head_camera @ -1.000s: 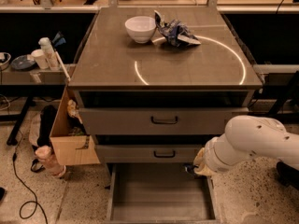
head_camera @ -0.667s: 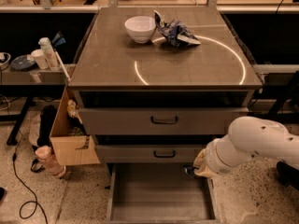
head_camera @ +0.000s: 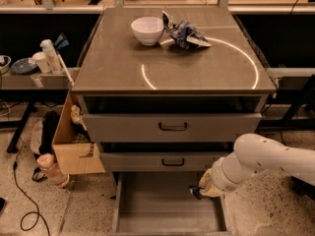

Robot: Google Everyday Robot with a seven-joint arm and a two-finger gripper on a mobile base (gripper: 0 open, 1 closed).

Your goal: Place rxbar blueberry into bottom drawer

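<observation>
The bottom drawer (head_camera: 152, 208) of the grey cabinet is pulled open, and its plain grey floor shows. My gripper (head_camera: 198, 191) hangs at the end of the white arm (head_camera: 261, 161), just above the drawer's right side near its inner wall. A small dark shape shows at the gripper's tip. I cannot tell whether it is the rxbar blueberry, which I see nowhere else.
The two upper drawers (head_camera: 172, 127) with black handles are closed. On the cabinet top stand a white bowl (head_camera: 147, 29) and a crumpled blue-and-white chip bag (head_camera: 185, 33). A cardboard box (head_camera: 74, 151) and a bottle (head_camera: 51, 170) stand to the cabinet's left.
My gripper has moved slightly down and to the left, lower over the open bottom drawer. Nothing else has moved.
</observation>
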